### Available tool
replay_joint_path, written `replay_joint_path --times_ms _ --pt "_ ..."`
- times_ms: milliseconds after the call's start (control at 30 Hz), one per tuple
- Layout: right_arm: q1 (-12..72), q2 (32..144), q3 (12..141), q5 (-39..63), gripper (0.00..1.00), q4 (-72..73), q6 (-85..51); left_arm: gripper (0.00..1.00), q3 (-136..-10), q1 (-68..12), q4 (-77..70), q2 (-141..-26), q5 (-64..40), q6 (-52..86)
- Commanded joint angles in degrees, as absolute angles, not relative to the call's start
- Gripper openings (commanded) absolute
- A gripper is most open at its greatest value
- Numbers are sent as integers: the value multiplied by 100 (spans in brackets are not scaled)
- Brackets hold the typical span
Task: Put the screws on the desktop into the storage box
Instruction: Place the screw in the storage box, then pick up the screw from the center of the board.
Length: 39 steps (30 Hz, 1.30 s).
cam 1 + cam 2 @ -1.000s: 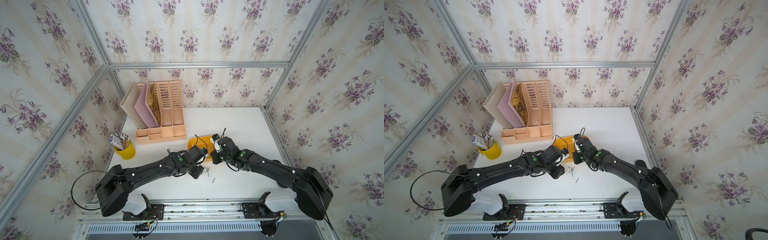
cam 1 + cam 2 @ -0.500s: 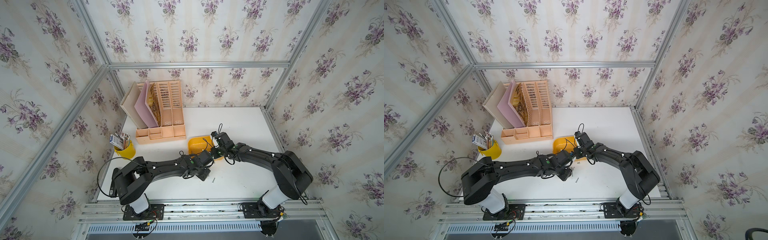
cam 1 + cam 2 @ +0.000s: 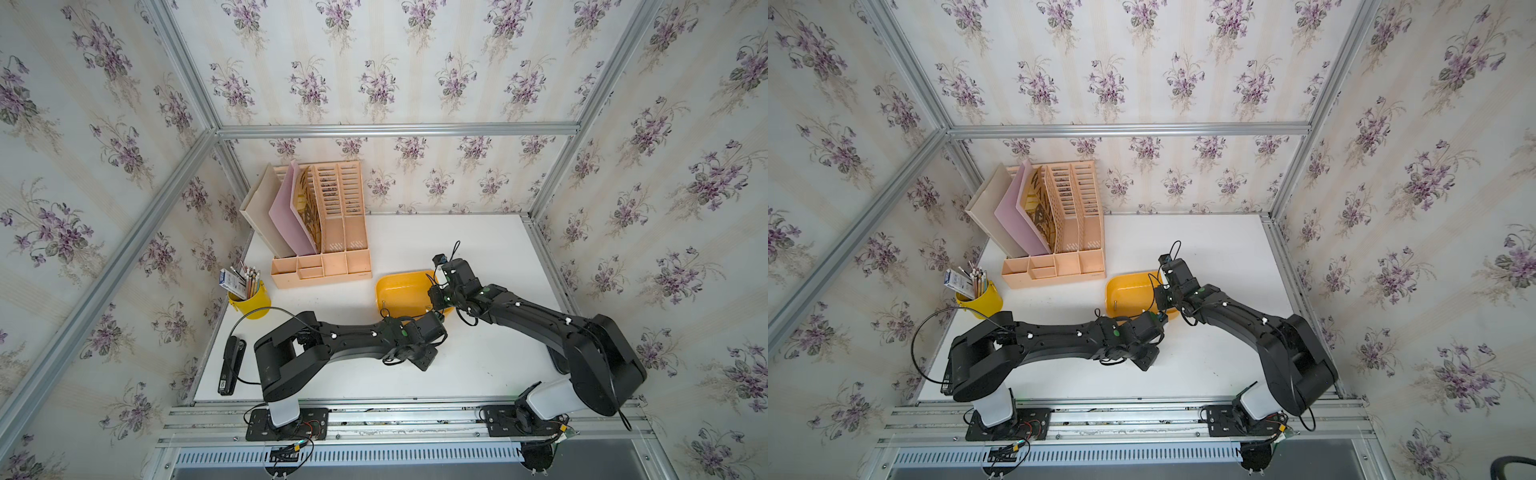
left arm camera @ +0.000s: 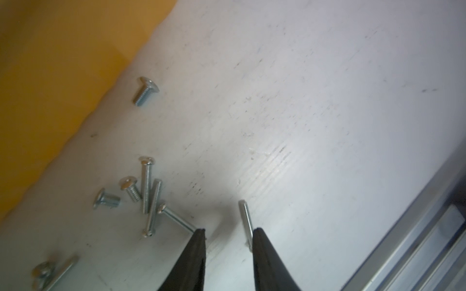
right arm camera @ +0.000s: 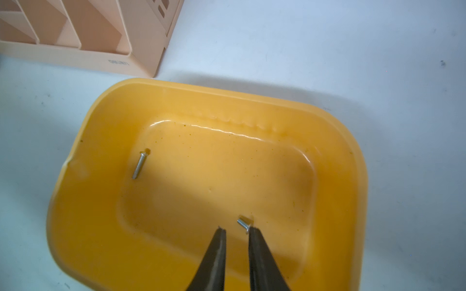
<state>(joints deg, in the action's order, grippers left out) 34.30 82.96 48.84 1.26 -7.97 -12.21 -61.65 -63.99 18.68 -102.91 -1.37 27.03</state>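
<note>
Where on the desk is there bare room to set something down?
Bare: the back right stretch of the desk between file rack, yellow tray and right rail; also the front strip along the near rail. Crowded: the screws beside the tray.

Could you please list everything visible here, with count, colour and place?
desktop: one, white, under everything.
storage box: one, yellow-orange, mid-desktop.
screws in box: two, silver, inside it.
screws on desktop: at least eight, silver, beside the box.
file organizer: one, peach, back left.
pencil cup: one, yellow, left edge.
black oblong object: one, front left.
left tool: one, black, open over loose screws.
right tool: one, black, open above the box.
</note>
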Motion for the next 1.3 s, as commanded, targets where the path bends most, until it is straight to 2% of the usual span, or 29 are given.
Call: replay_joint_path --times_ms 0,733,1067,1267 --pt "3350 7940 4834 185 22 -946 -1239 33 -6186 -6403 2039 -10252 254 2813" --pt "3347 7439 4809 132 25 -1171 -1213 34 -6211 -6416 2145 -10581 211 2814" --pt "3345 7038 4794 99 26 -1233 -1371 22 -6346 -6368 2438 -10705 106 2859" --pt "3348 6931 4957 -93 26 -1449 -1230 10 -6553 -6357 2750 -10940 80 2704"
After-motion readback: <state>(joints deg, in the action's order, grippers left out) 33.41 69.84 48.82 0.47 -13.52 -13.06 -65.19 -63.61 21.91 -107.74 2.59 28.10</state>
